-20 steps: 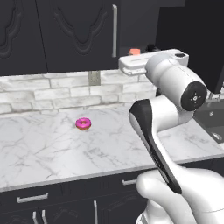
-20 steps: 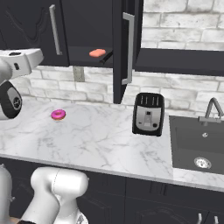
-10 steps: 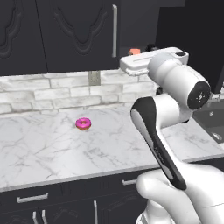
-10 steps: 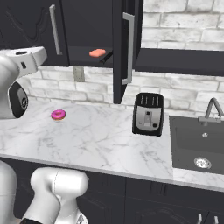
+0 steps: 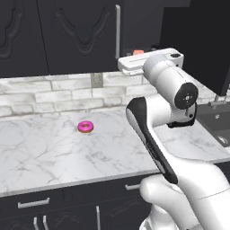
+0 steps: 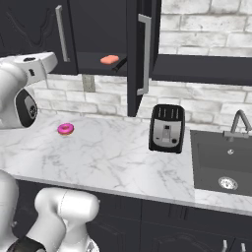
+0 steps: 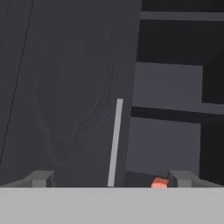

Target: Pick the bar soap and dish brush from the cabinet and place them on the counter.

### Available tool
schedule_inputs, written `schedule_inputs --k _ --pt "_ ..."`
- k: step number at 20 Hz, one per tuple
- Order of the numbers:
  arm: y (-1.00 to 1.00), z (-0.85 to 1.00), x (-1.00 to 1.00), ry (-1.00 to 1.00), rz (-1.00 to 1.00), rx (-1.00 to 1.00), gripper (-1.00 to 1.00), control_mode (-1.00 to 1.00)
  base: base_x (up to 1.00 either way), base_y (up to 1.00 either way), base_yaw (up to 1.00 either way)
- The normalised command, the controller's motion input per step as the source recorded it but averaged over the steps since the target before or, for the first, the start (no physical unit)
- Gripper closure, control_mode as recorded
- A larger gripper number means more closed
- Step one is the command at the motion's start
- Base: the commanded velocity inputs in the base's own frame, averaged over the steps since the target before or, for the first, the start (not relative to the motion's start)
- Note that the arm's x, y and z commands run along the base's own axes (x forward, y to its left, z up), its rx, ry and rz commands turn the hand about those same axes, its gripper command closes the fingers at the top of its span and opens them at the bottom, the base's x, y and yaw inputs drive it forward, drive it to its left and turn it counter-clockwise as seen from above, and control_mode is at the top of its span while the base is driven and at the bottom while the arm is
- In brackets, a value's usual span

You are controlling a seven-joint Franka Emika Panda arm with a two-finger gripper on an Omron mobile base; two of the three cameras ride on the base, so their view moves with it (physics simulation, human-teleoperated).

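The salmon-orange bar soap point(image 6: 110, 59) lies on the dark shelf of the open cabinet point(image 6: 93, 61), with the black dish brush point(image 6: 119, 63) just to its right at the shelf's edge. In the left base view the soap point(image 5: 138, 52) peeks over the raised white hand. My gripper point(image 7: 111, 179) is open, its two tips wide apart with nothing between them. It faces a shut cabinet door with a silver handle point(image 7: 114, 142). The soap point(image 7: 159, 183) shows low, beside the right tip. The white marble counter point(image 5: 54, 157) lies below.
A pink donut point(image 5: 85, 127) lies on the counter at the left. A black toaster point(image 6: 167, 128) stands right of the open cabinet door point(image 6: 140, 54), which juts out over the counter. A sink point(image 6: 221, 162) with a faucet point(image 6: 237, 123) is at the far right.
The hand has reached forward toward the cabinet at shelf height. The soap, brush and donut lie as before, and the jaws stay wide apart.
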Motion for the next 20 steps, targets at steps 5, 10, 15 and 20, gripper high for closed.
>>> schedule_inputs --k 5,10,15,20 --pt "0.0 0.0 0.44 0.04 -0.02 0.0 -1.0 -1.0 0.0 0.0 0.0" --pt "0.0 -0.01 0.41 -0.02 0.0 0.0 -1.0 -1.0 0.0 0.0 0.0" --pt "0.0 0.0 0.36 -0.06 0.0 0.0 -1.0 -1.0 0.0 0.0 0.0" --pt "0.0 0.0 0.35 -0.05 0.0 0.0 -1.0 -1.0 0.0 0.0 0.0"
